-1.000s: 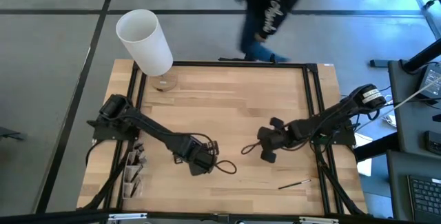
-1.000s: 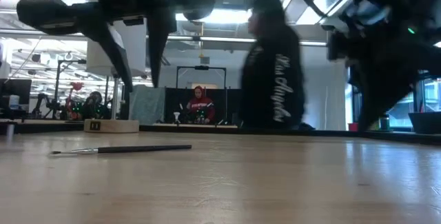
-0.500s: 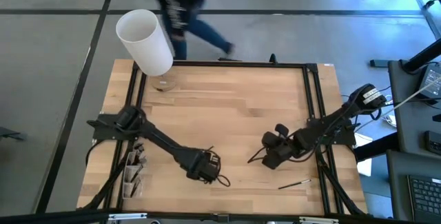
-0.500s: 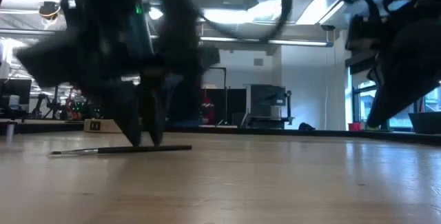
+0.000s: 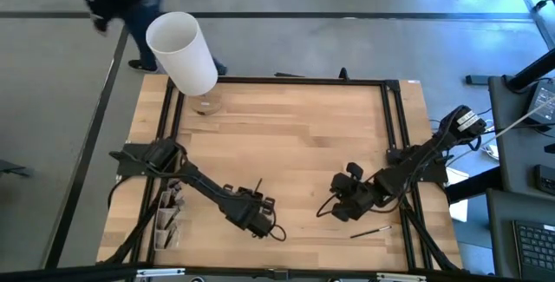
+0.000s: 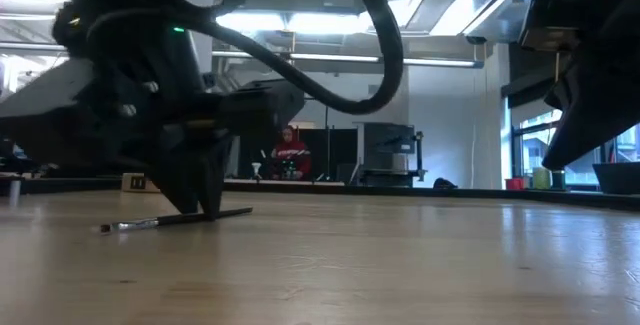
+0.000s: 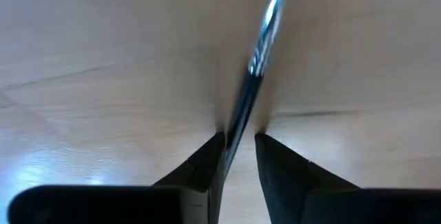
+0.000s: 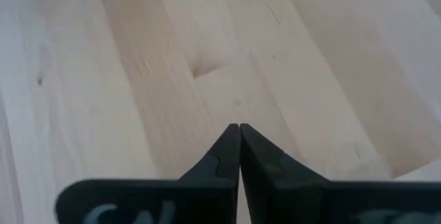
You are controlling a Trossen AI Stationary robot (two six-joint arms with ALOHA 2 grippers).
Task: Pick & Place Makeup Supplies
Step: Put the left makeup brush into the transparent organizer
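A thin dark-handled makeup brush (image 7: 256,72) lies on the pale wooden table (image 7: 103,52), its silver collar beyond the left gripper (image 7: 239,140). The handle's near end runs between the two dark fingertips (image 7: 207,156), which closely flank it.

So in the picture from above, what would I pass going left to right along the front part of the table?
Rack of spare brushes at the table's left edge → left gripper, closing on a brush → right gripper, shut and empty → another brush lying loose on the wood.
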